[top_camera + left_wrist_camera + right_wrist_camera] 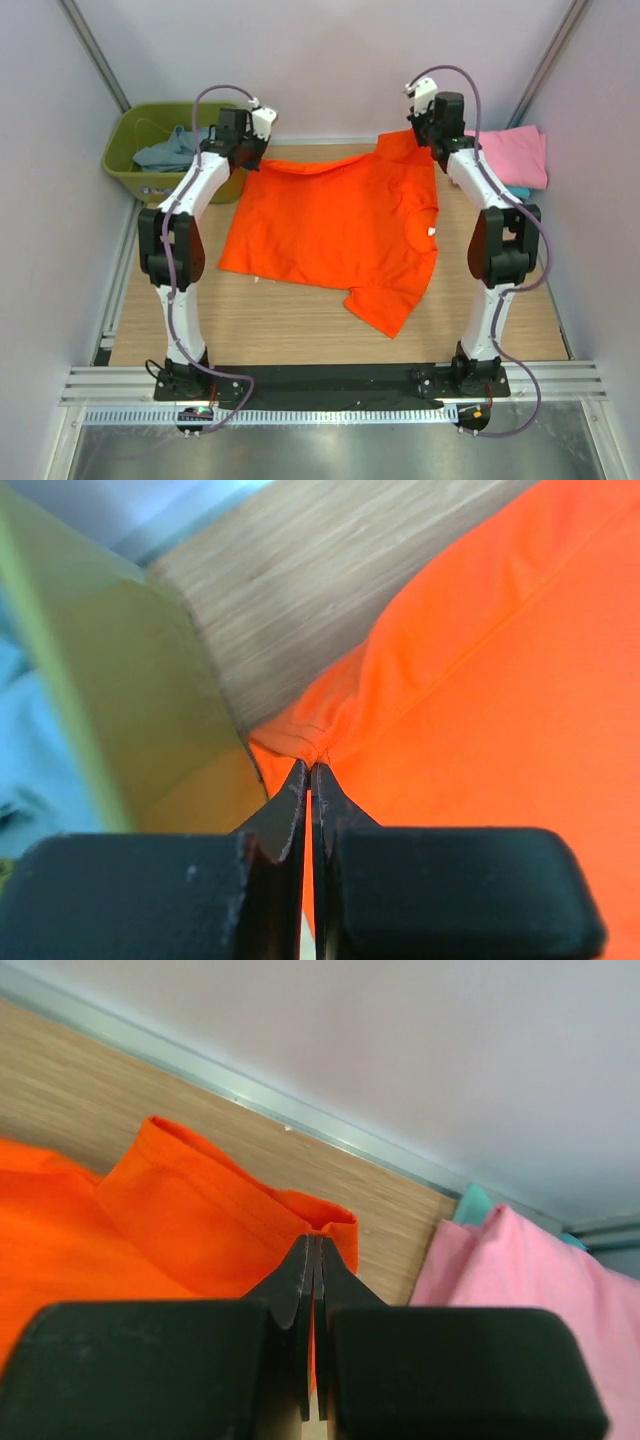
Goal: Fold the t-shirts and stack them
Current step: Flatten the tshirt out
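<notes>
A bright orange t-shirt [335, 225] hangs from both my grippers over the wooden table, one sleeve pointing toward the near edge. My left gripper [250, 160] is shut on its far left corner, and the pinched hem [312, 748] bunches at the fingertips [300, 780] in the left wrist view. At the far right, my right gripper [432, 142] is shut on the other far corner, where a sleeve hem [325, 1222] folds up between the fingers. A folded pink t-shirt [515, 155] rests on a teal one [472, 1203] at the right. A blue-grey shirt [170, 150] lies in the tub.
The olive-green tub [135, 165] stands beside the table's far left corner, its wall [120, 700] close to my left gripper. A white wall rises behind the table's far edge [300, 1125]. Bare wood [280, 320] shows in front of the shirt.
</notes>
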Robot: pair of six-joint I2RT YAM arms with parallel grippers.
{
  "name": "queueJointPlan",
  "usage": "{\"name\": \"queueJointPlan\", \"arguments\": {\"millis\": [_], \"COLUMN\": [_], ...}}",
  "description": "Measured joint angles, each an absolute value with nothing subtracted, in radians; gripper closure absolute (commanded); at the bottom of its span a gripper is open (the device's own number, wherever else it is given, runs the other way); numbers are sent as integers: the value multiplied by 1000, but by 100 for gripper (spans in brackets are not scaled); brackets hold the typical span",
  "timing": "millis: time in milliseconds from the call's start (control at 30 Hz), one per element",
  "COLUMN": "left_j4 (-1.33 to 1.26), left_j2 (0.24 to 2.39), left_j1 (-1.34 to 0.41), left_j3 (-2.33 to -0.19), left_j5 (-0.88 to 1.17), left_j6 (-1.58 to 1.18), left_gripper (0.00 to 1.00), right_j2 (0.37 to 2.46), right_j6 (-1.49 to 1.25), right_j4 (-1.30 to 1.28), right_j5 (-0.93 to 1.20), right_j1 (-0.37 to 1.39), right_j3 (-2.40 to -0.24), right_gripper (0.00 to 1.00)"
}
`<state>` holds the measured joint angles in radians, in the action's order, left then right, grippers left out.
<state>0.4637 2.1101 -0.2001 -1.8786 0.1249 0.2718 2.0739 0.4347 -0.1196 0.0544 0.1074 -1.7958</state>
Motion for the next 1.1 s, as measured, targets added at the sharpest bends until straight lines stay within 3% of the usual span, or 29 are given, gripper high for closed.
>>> {"name": "queueJointPlan", "arguments": {"millis": [233, 500, 767, 1100], "left_j4": [469, 480, 559, 681], "left_j2": [1808, 1554, 1352, 1140], "left_j1": [-263, -374, -509, -511], "left_j3": [-1857, -1864, -1780, -1907], "left_j5": [52, -54, -106, -111], "left_j6": [185, 117, 127, 160], "left_gripper": [100, 100, 100, 100], "right_j2": [1683, 1192, 1011, 904], "right_j6": [208, 105, 111, 121], "right_j4": [-231, -311, -538, -807], "right_j5": [30, -45, -100, -144], "right_j1": [74, 65, 65, 66], "right_j3": [-1776, -1610, -1664, -2079], "right_gripper": [99, 99, 99, 99]}}
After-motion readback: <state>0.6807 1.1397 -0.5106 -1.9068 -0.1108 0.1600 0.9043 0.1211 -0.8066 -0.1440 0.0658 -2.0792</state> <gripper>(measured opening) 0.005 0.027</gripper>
